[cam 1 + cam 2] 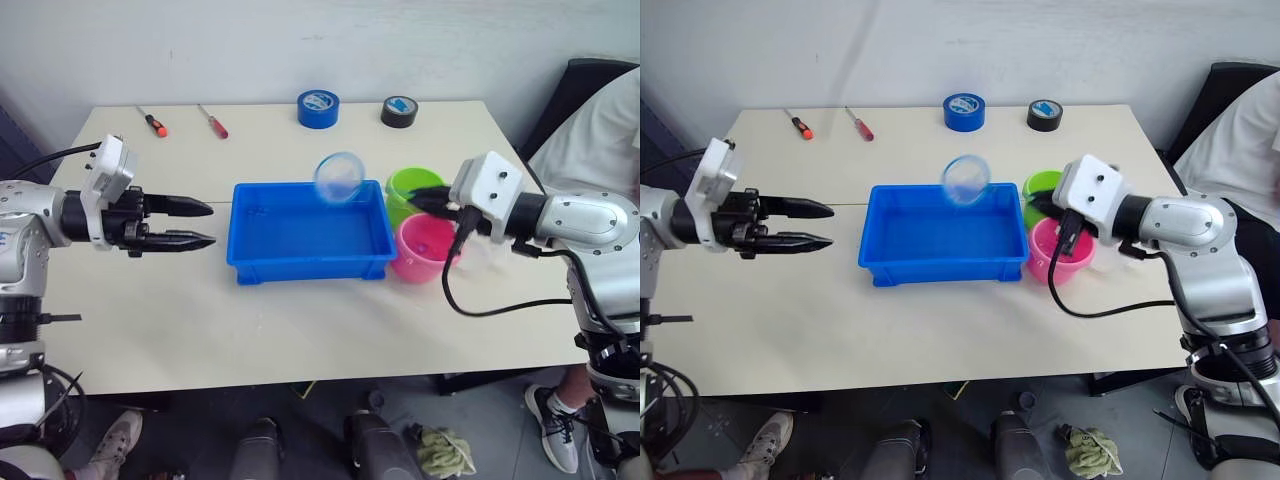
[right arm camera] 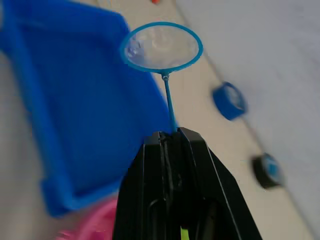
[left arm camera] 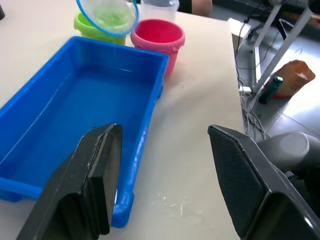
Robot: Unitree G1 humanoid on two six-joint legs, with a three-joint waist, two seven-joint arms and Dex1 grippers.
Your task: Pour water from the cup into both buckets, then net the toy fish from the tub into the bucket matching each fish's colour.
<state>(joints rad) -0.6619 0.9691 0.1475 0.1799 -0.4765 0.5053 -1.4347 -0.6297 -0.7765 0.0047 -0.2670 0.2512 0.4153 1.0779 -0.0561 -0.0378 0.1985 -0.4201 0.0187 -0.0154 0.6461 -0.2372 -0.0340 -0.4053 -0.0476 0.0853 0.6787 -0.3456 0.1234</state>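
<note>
On the pale beige worktop, mid-frame, sits the shallow bright blue plastic tub, lime green bucket and pink bucket just right of it. My right end effector pinches the blue-rimmed net above the tub's far right corner. My left end effector hangs spread, left of the tub.

The right claw covers the near rim of the green bucket and part of the pink bucket just beside it. The clear cup right of the pink bucket is mostly hidden by the right arm. The net looks blurred above the tub; its contents cannot be told. No fish can be made out in the tub. A person at the surface's right is cut off by the frame edge.
</note>
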